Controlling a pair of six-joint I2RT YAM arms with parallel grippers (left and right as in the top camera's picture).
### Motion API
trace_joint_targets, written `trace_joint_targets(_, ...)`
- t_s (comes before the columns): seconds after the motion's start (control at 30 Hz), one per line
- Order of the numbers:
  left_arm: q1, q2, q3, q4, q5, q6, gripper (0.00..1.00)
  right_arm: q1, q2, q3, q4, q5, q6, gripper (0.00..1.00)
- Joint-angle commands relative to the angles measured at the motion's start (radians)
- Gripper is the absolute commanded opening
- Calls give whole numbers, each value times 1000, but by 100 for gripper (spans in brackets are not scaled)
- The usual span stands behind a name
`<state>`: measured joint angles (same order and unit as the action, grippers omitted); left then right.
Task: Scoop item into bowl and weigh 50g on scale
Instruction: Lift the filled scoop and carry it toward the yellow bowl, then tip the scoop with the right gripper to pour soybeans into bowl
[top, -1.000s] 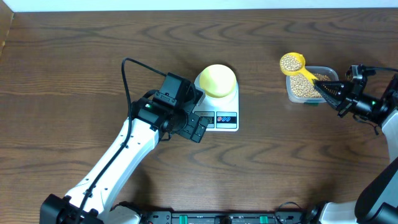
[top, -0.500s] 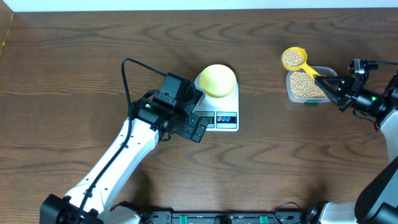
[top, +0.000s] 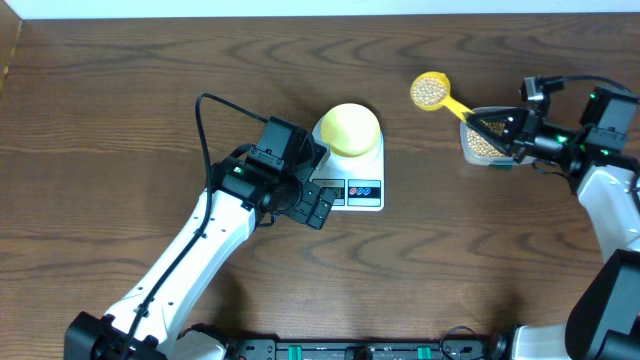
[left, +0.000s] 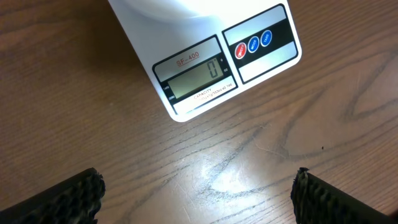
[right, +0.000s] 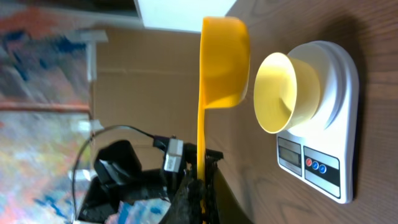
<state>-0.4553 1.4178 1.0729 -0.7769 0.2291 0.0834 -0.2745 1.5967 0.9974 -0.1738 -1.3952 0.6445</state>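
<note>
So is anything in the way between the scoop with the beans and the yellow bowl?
Nothing visible is. The right claw holds the scoop of beans in the air, off to one side of the bowl on the scale. Only bare table lies between them.

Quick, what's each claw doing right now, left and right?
Left claw: open, holding nothing.
Right claw: closed on the handle of the scoop.

scale (left: 186, 31): display (left: 196, 78) reads 0 | left hand (left: 199, 198): fingers (left: 68, 200) wide apart, above wooden table (left: 261, 143), clear of scale
</note>
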Motion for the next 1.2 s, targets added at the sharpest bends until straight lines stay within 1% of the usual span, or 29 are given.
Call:
trace_joint_targets(0.0,0,8,-11,1,-13,13,98,58,3,3,48,19,74,1)
trace_joint_targets(0.17,0,8,-11,1,-13,13,98,148,3,3,152,119,158,1)
trace_joint_targets(0.23,0,8,-11,1,-13,13,98,203,3,3,208,144,163,1)
trace_joint_targets(0.37,0,8,-11,1,-13,13,98,288,3,3,216,235,149,1)
trace_joint_targets(0.47,0,8,-11,1,-13,13,98,320,3,3,206,265,60,1)
trace_joint_targets(0.5,0,8,-11,1,-13,13,98,332,3,3,193,285,8,1)
trace_joint_targets(0.57,0,8,-11,1,-13,13,98,347,3,3,158,334,-47,1)
trace_joint_targets(0.7,0,8,-11,1,-13,13,98,379,3,3,62,420,-201,1)
trace_joint_targets(0.8,0,8,-11,1,-13,13,98,402,3,3,13,499,-278,1)
trace_joint_targets(1.0,0,8,-11,1,-13,13,98,444,3,3,4,586,-354,1)
trace_joint_targets(1.17,0,8,-11,1,-13,13,98,483,3,3,1,676,-484,1)
